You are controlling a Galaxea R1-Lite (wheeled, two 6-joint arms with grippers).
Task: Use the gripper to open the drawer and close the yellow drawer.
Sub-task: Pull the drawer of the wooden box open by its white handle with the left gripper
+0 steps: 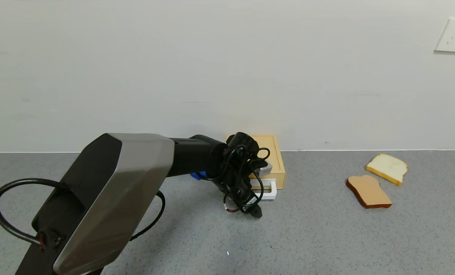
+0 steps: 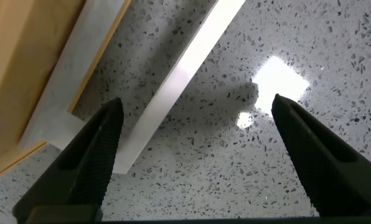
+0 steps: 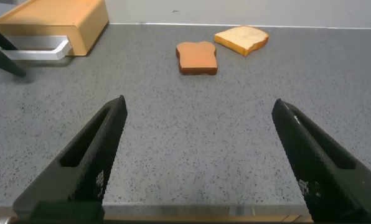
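Observation:
The flat tan-yellow box stands against the back wall, with the drawer pushed in and its white loop handle sticking out in front. My left gripper, wrapped in black cables, hangs just in front of the handle, pointing down at the counter. In the left wrist view the gripper is open and empty. The handle bar runs close by one finger, and the box lies beyond. My right gripper is open and empty, well above the counter and far from the box.
A brown bread slice and a pale bread slice lie on the grey speckled counter to the right; both also show in the right wrist view, brown and pale. The white wall stands right behind the box.

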